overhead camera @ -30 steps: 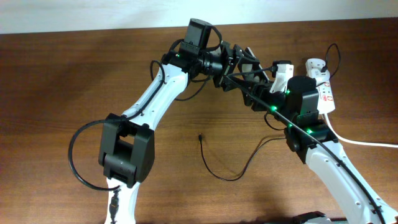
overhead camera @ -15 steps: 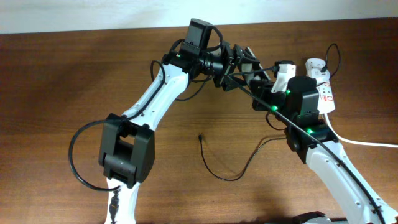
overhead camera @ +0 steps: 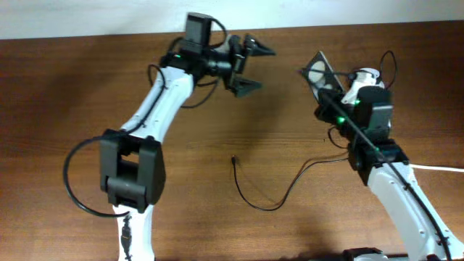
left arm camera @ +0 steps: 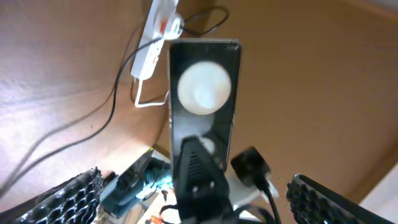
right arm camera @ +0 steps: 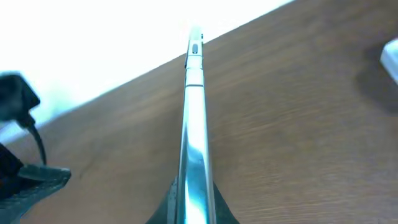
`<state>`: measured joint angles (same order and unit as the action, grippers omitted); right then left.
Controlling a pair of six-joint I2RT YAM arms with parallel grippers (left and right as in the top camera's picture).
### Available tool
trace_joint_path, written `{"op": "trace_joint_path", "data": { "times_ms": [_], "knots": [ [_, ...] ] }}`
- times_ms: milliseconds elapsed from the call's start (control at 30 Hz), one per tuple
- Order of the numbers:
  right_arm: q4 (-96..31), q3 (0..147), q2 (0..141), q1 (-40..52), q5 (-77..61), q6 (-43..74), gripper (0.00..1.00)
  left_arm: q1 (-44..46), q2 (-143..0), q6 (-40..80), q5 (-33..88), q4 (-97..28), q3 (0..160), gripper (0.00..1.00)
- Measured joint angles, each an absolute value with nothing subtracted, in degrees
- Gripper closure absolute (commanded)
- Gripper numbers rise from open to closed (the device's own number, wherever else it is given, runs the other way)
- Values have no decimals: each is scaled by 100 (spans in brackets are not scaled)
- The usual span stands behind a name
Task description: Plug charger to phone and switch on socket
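The phone [overhead camera: 317,71] is lifted off the table and stands tilted, with my right gripper [overhead camera: 330,90] shut on its lower end. The left wrist view faces its glossy black face [left arm camera: 202,93], with a white round mark on it. The right wrist view has it edge-on [right arm camera: 193,124], clamped between both pads. My left gripper [overhead camera: 251,67] is wide open and empty, well left of the phone. The charger's thin black cable [overhead camera: 275,205] loops across the table, its plug tip [overhead camera: 233,159] lying loose. The socket [left arm camera: 158,28] lies right of the phone; in the overhead view my right arm hides it.
The socket's thick white cord [overhead camera: 435,168] runs off the right edge. The table's back edge and a pale wall lie just beyond both grippers. My left arm [overhead camera: 156,109] crosses the left half of the wooden table [overhead camera: 65,87].
My left gripper let go of the phone, opened wide and drew back to the left. My right gripper closed on the phone and now holds it alone, slightly further right.
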<state>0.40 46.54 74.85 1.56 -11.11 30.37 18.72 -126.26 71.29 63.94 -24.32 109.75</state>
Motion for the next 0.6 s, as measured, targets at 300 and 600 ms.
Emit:
{"op": "trace_joint_path", "data": {
  "times_ms": [300, 600],
  "knots": [
    [596, 4650, 7487, 40, -3334, 7614, 96, 1664, -12626, 6554, 6324, -2434, 10975, 1],
    [1057, 4650, 7496, 40, -3594, 9126, 96, 2309, -12626, 6532, 4777, -1262, 10991, 1]
  ]
}}
